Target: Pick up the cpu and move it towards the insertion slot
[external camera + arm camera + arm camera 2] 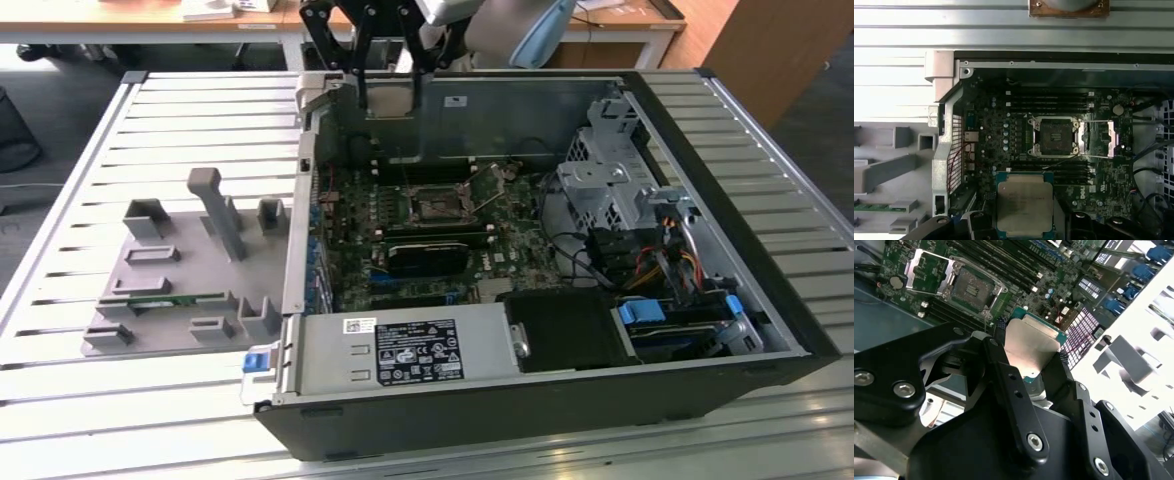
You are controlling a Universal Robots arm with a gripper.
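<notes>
My gripper (387, 98) is shut on the cpu (388, 100), a flat square chip with a silvery top, held by two opposite edges. It hangs in the air over the far rim of the open computer case, above and beyond the insertion slot (434, 205). In the second wrist view the cpu (1030, 345) sits between the black fingertips (999, 325), with the insertion slot (972, 288) farther off on the board. The first wrist view has the cpu (1025, 206) close up and the open insertion slot (1054, 136) with its metal frame and lever past it.
The black computer case (747, 200) lies open on a slatted metal table (80, 180). Inside it are a black card (430, 255), a drive cage (607, 185) and cables. At the exterior view's left, a grey plastic fixture (174, 265) holds a green memory stick (154, 300).
</notes>
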